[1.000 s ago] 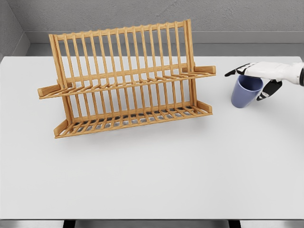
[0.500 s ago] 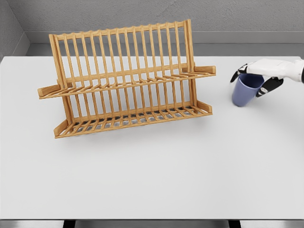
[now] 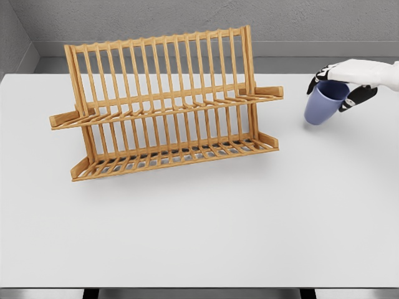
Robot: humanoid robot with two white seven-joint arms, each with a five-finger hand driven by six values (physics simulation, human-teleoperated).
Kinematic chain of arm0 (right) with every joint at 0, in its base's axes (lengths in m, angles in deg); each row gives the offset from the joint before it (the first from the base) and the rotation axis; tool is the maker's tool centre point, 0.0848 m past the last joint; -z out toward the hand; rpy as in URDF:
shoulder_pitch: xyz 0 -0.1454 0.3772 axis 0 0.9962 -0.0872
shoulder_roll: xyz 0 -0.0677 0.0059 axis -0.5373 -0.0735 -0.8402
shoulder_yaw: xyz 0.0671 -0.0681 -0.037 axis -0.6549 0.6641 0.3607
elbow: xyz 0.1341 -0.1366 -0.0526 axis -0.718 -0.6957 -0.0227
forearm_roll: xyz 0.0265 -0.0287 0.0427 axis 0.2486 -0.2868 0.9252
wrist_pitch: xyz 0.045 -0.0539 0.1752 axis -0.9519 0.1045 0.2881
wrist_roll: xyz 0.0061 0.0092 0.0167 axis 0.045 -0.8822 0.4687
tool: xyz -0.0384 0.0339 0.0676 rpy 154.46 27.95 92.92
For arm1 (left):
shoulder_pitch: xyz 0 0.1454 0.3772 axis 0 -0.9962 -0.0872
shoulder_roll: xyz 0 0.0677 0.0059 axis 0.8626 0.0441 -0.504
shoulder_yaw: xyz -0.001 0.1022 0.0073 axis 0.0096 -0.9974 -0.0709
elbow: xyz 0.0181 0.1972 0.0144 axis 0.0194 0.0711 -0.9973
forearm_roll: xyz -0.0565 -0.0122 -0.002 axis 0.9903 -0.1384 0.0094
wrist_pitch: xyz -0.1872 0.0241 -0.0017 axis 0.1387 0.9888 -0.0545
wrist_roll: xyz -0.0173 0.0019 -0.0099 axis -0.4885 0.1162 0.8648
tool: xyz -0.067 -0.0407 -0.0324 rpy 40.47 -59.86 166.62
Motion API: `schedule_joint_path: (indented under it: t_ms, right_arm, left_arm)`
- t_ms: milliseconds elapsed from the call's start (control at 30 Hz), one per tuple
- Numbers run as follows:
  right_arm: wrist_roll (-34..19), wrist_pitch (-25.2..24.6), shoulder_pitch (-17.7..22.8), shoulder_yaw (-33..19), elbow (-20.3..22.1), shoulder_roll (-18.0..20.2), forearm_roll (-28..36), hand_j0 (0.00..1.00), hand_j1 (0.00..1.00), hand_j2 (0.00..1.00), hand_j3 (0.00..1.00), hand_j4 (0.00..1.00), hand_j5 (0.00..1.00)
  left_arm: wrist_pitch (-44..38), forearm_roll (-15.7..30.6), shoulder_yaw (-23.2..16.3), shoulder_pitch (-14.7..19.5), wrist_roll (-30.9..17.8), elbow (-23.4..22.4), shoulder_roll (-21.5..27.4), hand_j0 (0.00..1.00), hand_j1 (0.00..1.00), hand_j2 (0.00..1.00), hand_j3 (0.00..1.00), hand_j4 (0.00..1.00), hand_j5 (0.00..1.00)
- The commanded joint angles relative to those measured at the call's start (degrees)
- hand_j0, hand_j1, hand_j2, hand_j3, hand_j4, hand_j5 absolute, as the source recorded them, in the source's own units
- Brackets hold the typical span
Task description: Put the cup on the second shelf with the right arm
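Cup [image 3: 325, 104]: blue-violet, plain, smooth-sided, tapering slightly toward its base. No handle shows from this view. It is tilted, rim up and leaning toward the right, base pointing down and to the left. A faint shadow lies on the table under the base; contact with the surface cannot be confirmed.

Cup location: far right part of the table, well to the right of the rack and apart from it, roughly level with the rack's upper shelf in the picture.

Right hand [image 3: 341, 84]: white shell with black fingers, entering from the right edge. Fingers are curled around the cup's rim. One dark finger [image 3: 317, 80] wraps the far-left side of the rim; another [image 3: 356, 97] presses the near-right side of the wall. The palm is over the far edge of the rim, leaving the cup mouth open to view. The grasp is closed on the cup.

Left hand: outside the picture.

Dish rack [image 3: 165, 106]: wooden, slatted, two tiers, standing left of centre on the table. The upper shelf [image 3: 168, 109] runs across the middle of the frame; the lower shelf [image 3: 174, 157] sits on the table on the near side. Both shelves hold nothing.

Table [image 3: 206, 230]: white, flat, carrying the rack.

Wall: grey, behind the far table edge.
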Motion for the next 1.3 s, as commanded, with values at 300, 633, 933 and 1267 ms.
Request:
schedule_joint_path:
  t_ms: [300, 633, 933, 1267]
  right_arm:
    - [0.0, -0.2, -2.2, -1.5, 0.2, -0.2, 0.3, 0.65, 0.65, 0.65, 0.65, 0.65, 0.65]
    - [0.0, -0.2, -2.2, -3.6, 0.4, -0.4, 0.3, 0.59, 0.59, 0.59, 0.59, 0.59, 0.59]
    - [0.0, -0.2, -2.5, -6.8, 2.6, -0.4, 0.3, 0.59, 0.59, 0.59, 0.59, 0.59, 0.59]
    - [0.0, -0.2, -4.2, -6.9, 5.0, -0.6, 0.3, 0.59, 0.59, 0.59, 0.59, 0.59, 0.59]
  left_arm:
    - [0.0, 0.0, 0.0, 0.0, 0.0, 0.0, 0.0, 1.0, 1.0, 1.0, 1.0, 1.0, 1.0]
    - [0.0, 0.0, 0.0, 0.0, 0.0, 0.0, 0.0, 1.0, 1.0, 1.0, 1.0, 1.0, 1.0]
    - [0.0, 0.0, 0.0, 0.0, 0.0, 0.0, 0.0, 1.0, 1.0, 1.0, 1.0, 1.0, 1.0]
    - [0.0, 0.0, 0.0, 0.0, 0.0, 0.0, 0.0, 1.0, 1.0, 1.0, 1.0, 1.0, 1.0]
